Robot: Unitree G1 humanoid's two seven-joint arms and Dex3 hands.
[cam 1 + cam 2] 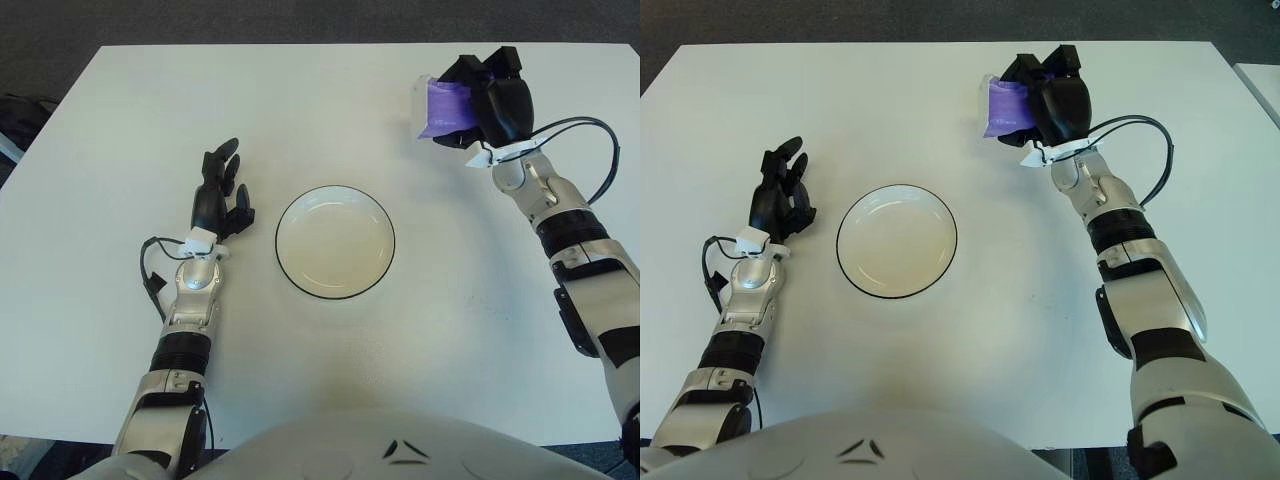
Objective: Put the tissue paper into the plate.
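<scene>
A purple and white tissue pack [437, 107] is gripped in my right hand [485, 95] at the far right of the white table, to the right of and beyond the plate. It also shows in the right eye view [1005, 105]. The fingers curl around the pack and hide most of it. The pack is held clear of the table. A white plate with a dark rim [335, 241] sits empty at the table's middle. My left hand [222, 192] is idle just left of the plate, fingers relaxed and holding nothing.
The white table [300, 100] has dark floor beyond its far edge. A black cable [590, 135] loops off my right wrist. A dark object [18, 118] shows past the table's left edge.
</scene>
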